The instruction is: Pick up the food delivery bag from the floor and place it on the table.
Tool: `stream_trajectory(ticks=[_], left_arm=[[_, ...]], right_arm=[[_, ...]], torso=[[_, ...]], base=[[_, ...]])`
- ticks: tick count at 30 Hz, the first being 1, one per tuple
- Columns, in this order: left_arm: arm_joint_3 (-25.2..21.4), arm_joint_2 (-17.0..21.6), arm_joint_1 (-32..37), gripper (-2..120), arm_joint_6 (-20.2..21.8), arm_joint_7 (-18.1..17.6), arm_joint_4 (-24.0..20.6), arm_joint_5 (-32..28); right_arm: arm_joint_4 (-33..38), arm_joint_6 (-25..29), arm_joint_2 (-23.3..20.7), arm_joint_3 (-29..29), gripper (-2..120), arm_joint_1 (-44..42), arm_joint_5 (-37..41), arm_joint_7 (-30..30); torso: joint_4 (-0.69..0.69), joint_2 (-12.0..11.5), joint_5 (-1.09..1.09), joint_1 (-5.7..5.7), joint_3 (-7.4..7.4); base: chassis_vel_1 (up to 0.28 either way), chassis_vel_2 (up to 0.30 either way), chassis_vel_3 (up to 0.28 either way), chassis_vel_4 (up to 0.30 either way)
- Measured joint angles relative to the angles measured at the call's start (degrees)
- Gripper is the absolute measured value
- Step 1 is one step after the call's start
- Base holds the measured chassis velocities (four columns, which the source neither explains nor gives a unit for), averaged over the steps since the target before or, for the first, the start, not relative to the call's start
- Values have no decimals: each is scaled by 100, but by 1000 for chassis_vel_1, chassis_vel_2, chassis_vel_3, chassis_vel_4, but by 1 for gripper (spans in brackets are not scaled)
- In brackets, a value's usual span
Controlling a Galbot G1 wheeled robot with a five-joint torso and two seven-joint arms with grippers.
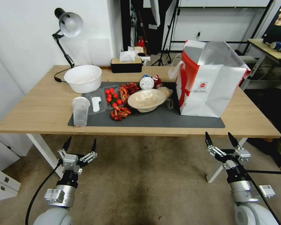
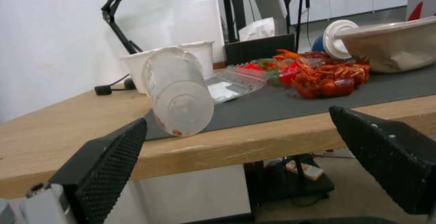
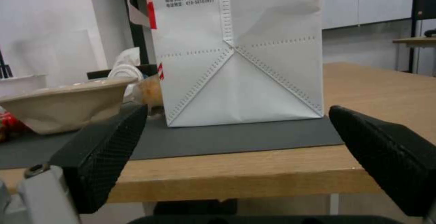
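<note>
Nearest, left pincer [image 1: 80, 144]: spread wide, empty, below the bench's front edge.
Right pincer [image 1: 222, 139]: spread wide, empty, low before the bench [image 1: 37, 109].
Food delivery bag [image 1: 209, 89]: upright on the bench's dark mat [image 1: 165, 120], right end.

Bag [image 3: 240, 63] upright on mat [image 3: 218, 138]

A black desk lamp [image 1: 68, 25] stands behind a white tub [image 1: 83, 78]. A clear cup [image 1: 80, 111] sits beside cherry tomatoes [image 1: 112, 95], what look like crayfish [image 1: 120, 112], and a beige bowl [image 1: 146, 100]. Farther back, a tissue box [image 1: 126, 64].
</note>
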Motion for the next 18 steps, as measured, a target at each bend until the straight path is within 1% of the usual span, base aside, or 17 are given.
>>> stream_trajectory(ticks=[18], left_arm=[[-26,7,24,100,-9,9,-4,50]], right_arm=[[47,-63,-25,20,100,-54,138,-6]], torso=[[0,0,0,0,0]], base=[[0,0,0,0]])
